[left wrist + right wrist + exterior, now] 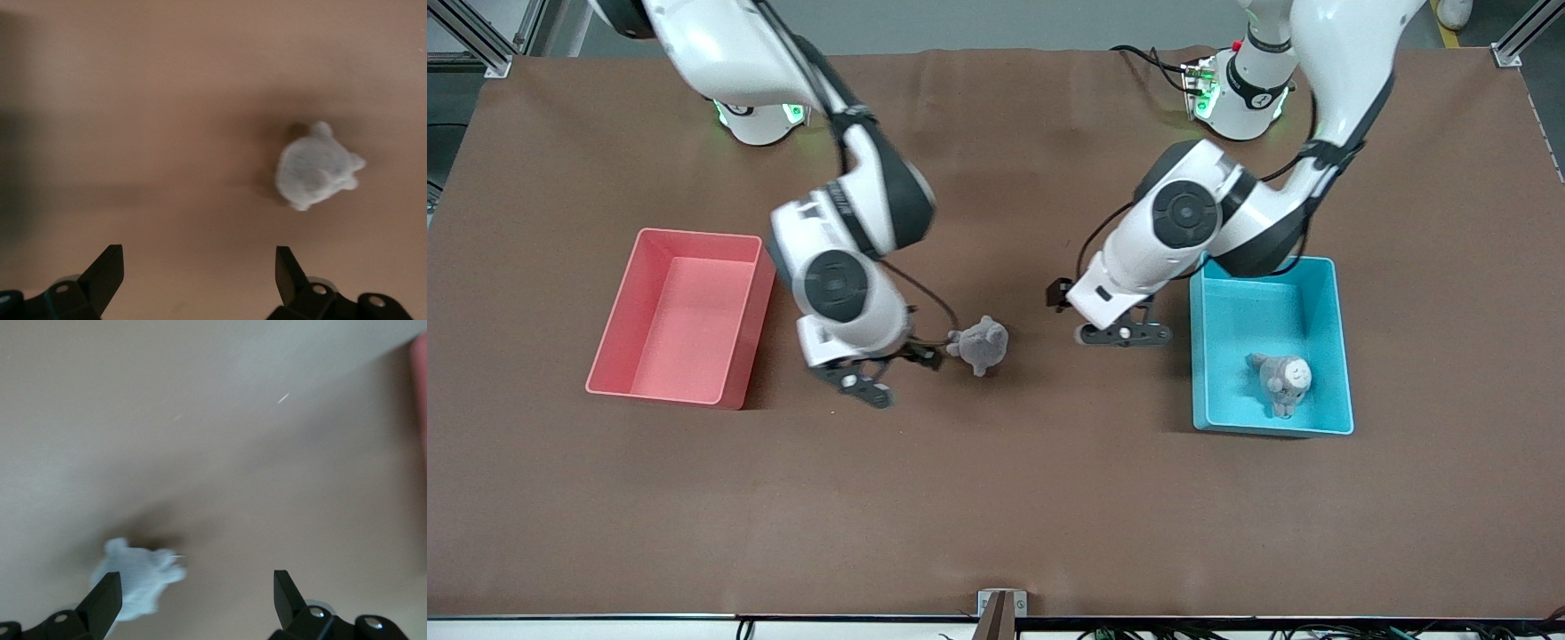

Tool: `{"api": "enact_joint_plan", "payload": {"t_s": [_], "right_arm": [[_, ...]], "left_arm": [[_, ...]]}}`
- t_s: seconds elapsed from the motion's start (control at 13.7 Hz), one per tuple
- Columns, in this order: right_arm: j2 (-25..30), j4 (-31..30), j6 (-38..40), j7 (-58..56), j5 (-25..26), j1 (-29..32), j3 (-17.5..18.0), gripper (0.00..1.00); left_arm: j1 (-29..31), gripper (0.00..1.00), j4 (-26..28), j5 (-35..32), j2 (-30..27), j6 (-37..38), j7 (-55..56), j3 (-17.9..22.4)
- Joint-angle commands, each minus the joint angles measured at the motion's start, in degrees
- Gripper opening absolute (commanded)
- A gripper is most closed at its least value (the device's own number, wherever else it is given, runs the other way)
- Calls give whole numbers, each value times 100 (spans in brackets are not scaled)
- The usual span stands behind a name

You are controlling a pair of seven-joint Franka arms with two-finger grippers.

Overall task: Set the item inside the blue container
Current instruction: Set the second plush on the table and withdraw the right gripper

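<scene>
Front view is showing one grey plush (1282,380) already lying in the blue container (1341,356); a second grey plush toy (982,343) is sitting on the brown table (996,498) between the bins, still to go. Right gripper (869,380) and left gripper (1123,333) are hanging wide-jawed and empty either side of it, well apart, with open table toward the container and the pink bin (618,329) out of the way.

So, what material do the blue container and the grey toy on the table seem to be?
Blue container: probably smooth, slightly glossy plastic, with thin even walls and rounded corners. Grey toy: apparently soft plush with a matte, fuzzy surface and small rounded ears.
</scene>
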State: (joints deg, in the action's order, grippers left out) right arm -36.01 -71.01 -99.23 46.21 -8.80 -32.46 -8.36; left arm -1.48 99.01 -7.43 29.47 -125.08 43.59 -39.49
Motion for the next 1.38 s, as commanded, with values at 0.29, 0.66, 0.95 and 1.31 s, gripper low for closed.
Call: {"api": "enact_joint_plan", "payload": {"t_s": [0.29,0.66,0.95,1.31], "right_arm": [[726,-238,791,-3054,256,1504,89,100],[998,-238,1081,-4065,572,2568,89,100],[1052,-194,1134,-5297,599,3210,80,100],[1140,-177,1310,-5025,599,3211,27,100]], "left_arm": [[-1553,100,-1110,5,972,-516,1150,939],[-2489,100,-1525,40,1447,-1104,1406,1796],[-2524,100,-1525,14,1746,-1746,1424,1804],[-2831,100,-1525,14,1992,-1967,1406,2059]]}}
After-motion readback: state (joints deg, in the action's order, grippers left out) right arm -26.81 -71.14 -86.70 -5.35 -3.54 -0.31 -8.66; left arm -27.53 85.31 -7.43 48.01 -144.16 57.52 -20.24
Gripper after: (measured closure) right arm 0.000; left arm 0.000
